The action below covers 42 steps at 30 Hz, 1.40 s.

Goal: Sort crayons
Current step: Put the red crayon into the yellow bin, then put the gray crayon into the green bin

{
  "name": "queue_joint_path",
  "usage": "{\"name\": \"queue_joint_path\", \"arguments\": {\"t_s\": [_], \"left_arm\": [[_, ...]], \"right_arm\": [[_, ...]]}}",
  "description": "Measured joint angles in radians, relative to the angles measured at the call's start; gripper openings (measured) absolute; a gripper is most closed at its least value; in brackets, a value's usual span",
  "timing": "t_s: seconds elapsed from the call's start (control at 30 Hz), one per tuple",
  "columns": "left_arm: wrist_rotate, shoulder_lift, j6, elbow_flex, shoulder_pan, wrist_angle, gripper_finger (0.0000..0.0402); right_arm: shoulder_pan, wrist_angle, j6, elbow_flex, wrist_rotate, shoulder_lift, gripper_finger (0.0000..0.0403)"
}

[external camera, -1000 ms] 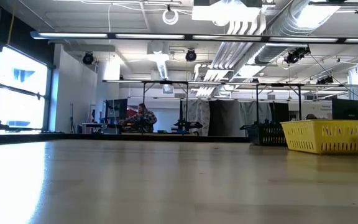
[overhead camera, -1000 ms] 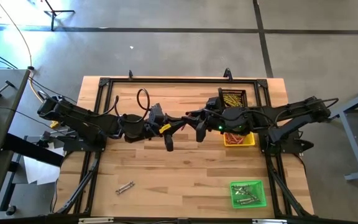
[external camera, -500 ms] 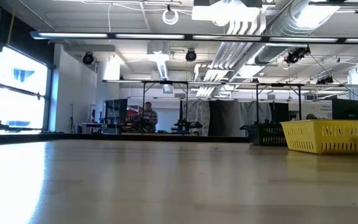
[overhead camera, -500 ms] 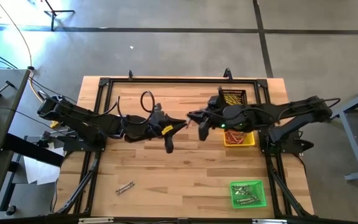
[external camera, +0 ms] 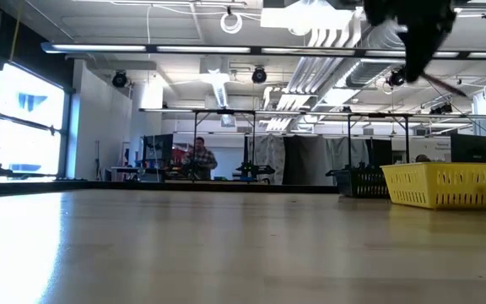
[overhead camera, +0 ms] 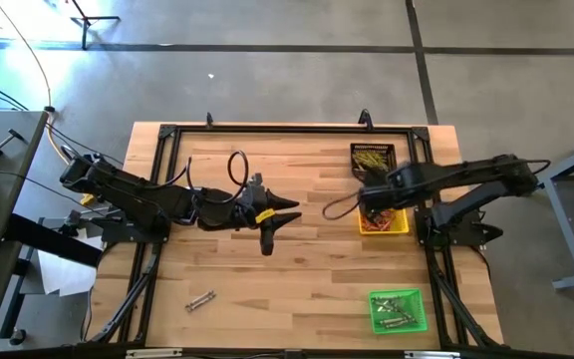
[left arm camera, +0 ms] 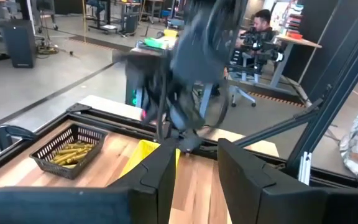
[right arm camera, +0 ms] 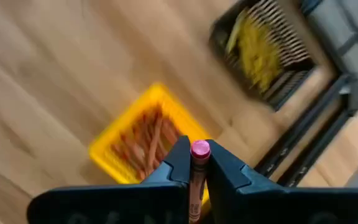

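Black tray (overhead camera: 373, 158) (yellow crayons (right arm camera: 257, 46)) beside yellow tray (overhead camera: 399, 225).

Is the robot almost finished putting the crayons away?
Nearly. Done: yellow crayons lie in the black tray, red ones fill the yellow tray, and greyish ones sit in the green tray. In hand: the right tool is shut on a pink crayon above the yellow tray. The left tool is open and empty. Left: two loose crayons on the table.
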Motion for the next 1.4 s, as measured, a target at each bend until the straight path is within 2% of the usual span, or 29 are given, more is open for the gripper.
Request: {"name": "queue_joint_path", "arguments": {"t_s": [0.2,0.37,0.47,0.53,0.67,0.8,0.93,1.07,1.2,1.3,1.4], "left_arm": [[0.0,0.0,0.0,0.0,0.0,0.01,0.0099],[0.0,0.0,0.0,0.0,0.0,0.011,0.0099],[0.0,0.0,-0.001,0.0,0.0,0.028,0.0099],[0.0,0.0,-0.001,0.0,0.0,0.04,0.0099],[0.0,0.0,-0.023,0.0,-0.001,0.038,0.0099],[0.019,0.0,-0.109,0.0,0.0,0.001,0.0099],[0.131,-0.008,-0.29,0.0,-0.001,-0.169,0.0096],[0.342,-0.008,-0.516,0.0,-0.023,-0.467,0.0086],[0.56,0.045,-0.716,-0.047,-0.082,-0.669,0.0076],[0.683,0.096,-0.834,-0.075,-0.154,-0.711,0.0069],[0.731,0.151,-0.932,-0.082,-0.241,-0.72,0.0063]], "right_arm": [[-0.003,0.296,-0.258,-0.317,-0.16,-0.041,0.0013],[-0.023,0.432,-0.319,-0.456,-0.19,-0.043,0.0013],[-0.032,0.486,-0.409,-0.498,-0.192,-0.043,0.0017],[-0.039,0.514,-0.445,-0.519,-0.196,-0.042,0.0033],[-0.069,0.536,-0.402,-0.529,-0.197,-0.042,0.0072],[-0.1,0.549,-0.375,-0.529,-0.215,-0.042,0.0094],[-0.11,0.6,-0.337,-0.528,-0.301,-0.042,0.0098],[-0.102,0.729,-0.33,-0.528,-0.432,-0.042,0.0094],[-0.096,0.907,-0.358,-0.528,-0.557,-0.042,0.0093],[-0.096,1.02,-0.362,-0.527,-0.6,-0.042,0.0094],[-0.096,1.083,-0.364,-0.527,-0.601,-0.042,0.0094]]}}
